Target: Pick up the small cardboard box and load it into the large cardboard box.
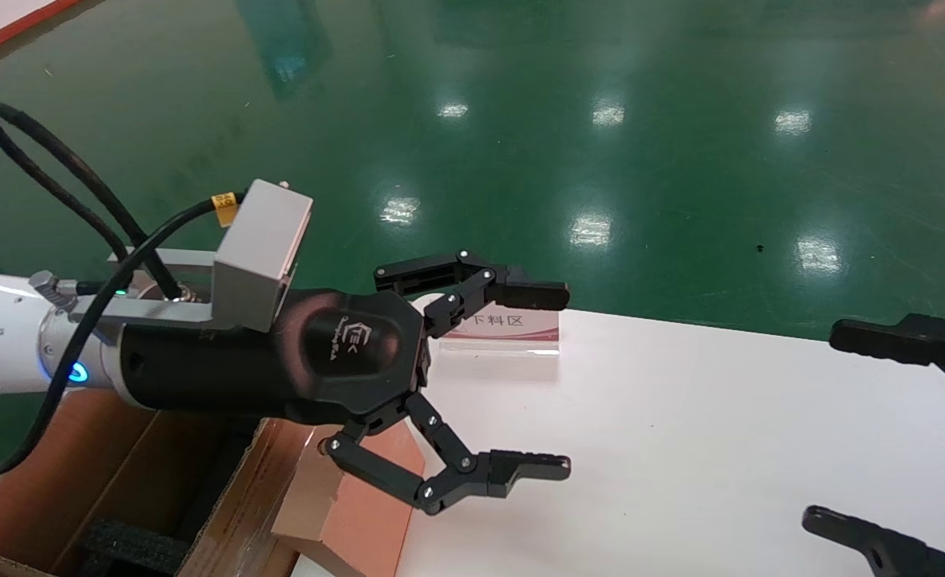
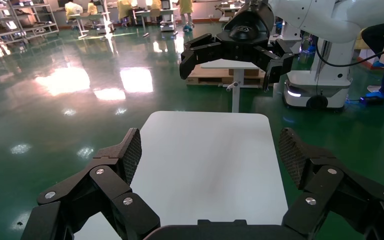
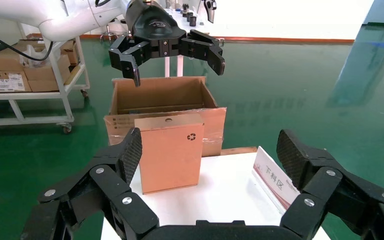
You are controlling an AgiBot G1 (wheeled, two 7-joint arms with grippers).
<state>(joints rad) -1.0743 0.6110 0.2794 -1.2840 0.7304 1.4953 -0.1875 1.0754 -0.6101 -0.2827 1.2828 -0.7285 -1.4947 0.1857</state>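
The small cardboard box (image 3: 170, 155) stands upright on the white table (image 3: 220, 200) near its left edge, with a black recycling symbol at its upper corner; it also shows in the head view (image 1: 352, 513). The large cardboard box (image 3: 160, 100) stands open right behind it, off the table's left end, with black foam inside (image 1: 131, 545). My left gripper (image 1: 556, 381) is open and empty, above the small box and apart from it. My right gripper (image 1: 829, 425) is open and empty over the table's right end, facing the small box (image 3: 210, 150).
A white-and-pink sign stand (image 1: 504, 328) sits at the table's far edge, also in the right wrist view (image 3: 275, 180). Green floor surrounds the table. A cart with cartons (image 3: 25, 75) stands beyond the large box.
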